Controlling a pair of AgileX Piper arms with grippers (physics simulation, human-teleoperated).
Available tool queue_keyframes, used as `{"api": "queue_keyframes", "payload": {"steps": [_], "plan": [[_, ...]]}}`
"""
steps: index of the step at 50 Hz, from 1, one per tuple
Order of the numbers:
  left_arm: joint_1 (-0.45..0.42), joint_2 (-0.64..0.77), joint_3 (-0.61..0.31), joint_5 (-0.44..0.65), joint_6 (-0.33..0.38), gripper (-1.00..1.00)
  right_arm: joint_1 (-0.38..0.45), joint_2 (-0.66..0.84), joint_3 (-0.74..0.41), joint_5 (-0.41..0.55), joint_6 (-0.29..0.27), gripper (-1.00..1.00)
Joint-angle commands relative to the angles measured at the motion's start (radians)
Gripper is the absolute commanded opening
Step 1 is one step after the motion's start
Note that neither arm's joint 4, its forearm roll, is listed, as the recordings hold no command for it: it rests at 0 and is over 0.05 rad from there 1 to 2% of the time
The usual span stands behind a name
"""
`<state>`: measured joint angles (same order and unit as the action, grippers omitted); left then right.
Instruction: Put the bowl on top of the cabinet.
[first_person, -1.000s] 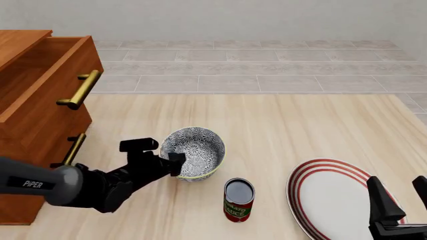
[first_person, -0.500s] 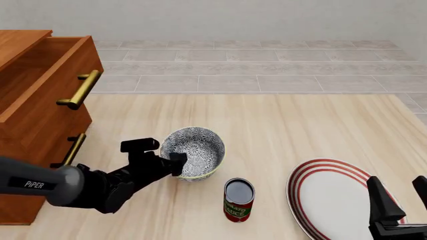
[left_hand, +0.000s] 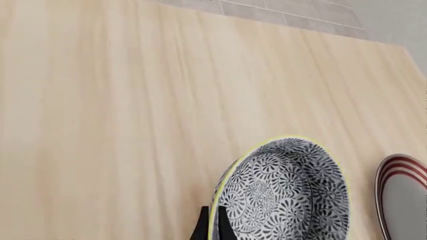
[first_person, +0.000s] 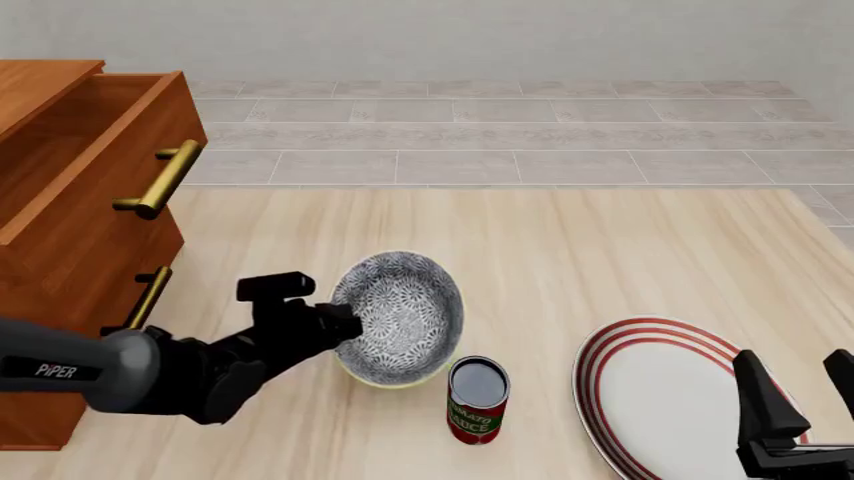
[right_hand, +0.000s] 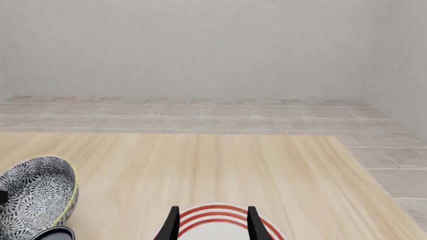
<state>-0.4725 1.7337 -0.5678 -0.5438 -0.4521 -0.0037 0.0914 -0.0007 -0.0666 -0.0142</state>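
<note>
The cabinet (first_person: 80, 200) is seen at the left of the front view, with a drawer pulled out. The surface (first_person: 587, 250) is of pale wood. A red-ringed plate (first_person: 667, 400) is placed at the right, and the right end effector (first_person: 794, 405) is held over its edge with the fingers apart. The bowl (first_person: 398, 317) is tilted toward the camera, just beside the can (first_person: 478, 400), well apart from the cabinet top. Its left rim is clamped by the left end effector (first_person: 340, 325).
</note>
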Motion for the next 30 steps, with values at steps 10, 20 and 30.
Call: {"api": "queue_keyframes", "payload": {"steps": [10, 20, 30], "plan": [[0.013, -0.157, 0.003, 0.079, 0.002, -1.00, -0.001, 0.008, 0.000, -0.009, -0.001, 1.00], [0.005, -0.274, -0.015, 0.160, 0.006, -1.00, -0.001, 0.000, 0.000, -0.002, -0.002, 1.00], [0.012, -0.363, -0.041, 0.248, 0.026, -1.00, -0.001, -0.021, 0.000, 0.019, -0.004, 1.00]]}}
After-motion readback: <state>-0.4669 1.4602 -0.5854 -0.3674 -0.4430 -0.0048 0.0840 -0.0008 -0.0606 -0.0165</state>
